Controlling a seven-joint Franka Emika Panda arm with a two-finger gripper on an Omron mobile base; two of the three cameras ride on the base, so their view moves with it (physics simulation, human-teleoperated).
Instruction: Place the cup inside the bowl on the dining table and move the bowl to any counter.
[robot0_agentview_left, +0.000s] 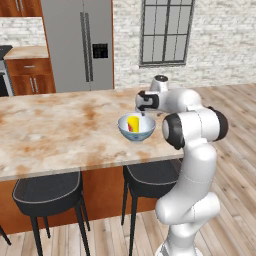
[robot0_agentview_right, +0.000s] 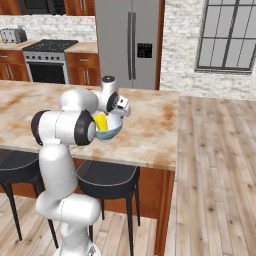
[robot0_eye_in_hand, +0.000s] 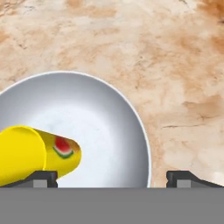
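Observation:
The yellow cup (robot0_agentview_left: 133, 123) (robot0_agentview_right: 101, 121) (robot0_eye_in_hand: 35, 151) with a red patch lies tilted inside the pale blue-grey bowl (robot0_agentview_left: 136, 135) (robot0_agentview_right: 114, 131) (robot0_eye_in_hand: 109, 127). The bowl stands on the dining table (robot0_agentview_left: 50, 130) (robot0_agentview_right: 150, 125) near its front edge. My gripper (robot0_agentview_left: 143, 113) (robot0_agentview_right: 122, 113) (robot0_eye_in_hand: 114, 178) hovers just over the bowl's rim and is open. Its fingertips (robot0_eye_in_hand: 189, 177) stand wide apart in the hand view. The cup rests beside the left one, and neither fingertip presses on it.
Two black stools (robot0_agentview_left: 47, 192) (robot0_agentview_left: 150, 177) stand under the table's near side. A steel fridge (robot0_agentview_left: 82, 45) is behind the table. Wall counters (robot0_agentview_left: 27, 51) (robot0_agentview_right: 82, 47), a stove (robot0_agentview_right: 50, 60) and a toaster (robot0_agentview_right: 12, 35) are at the back left.

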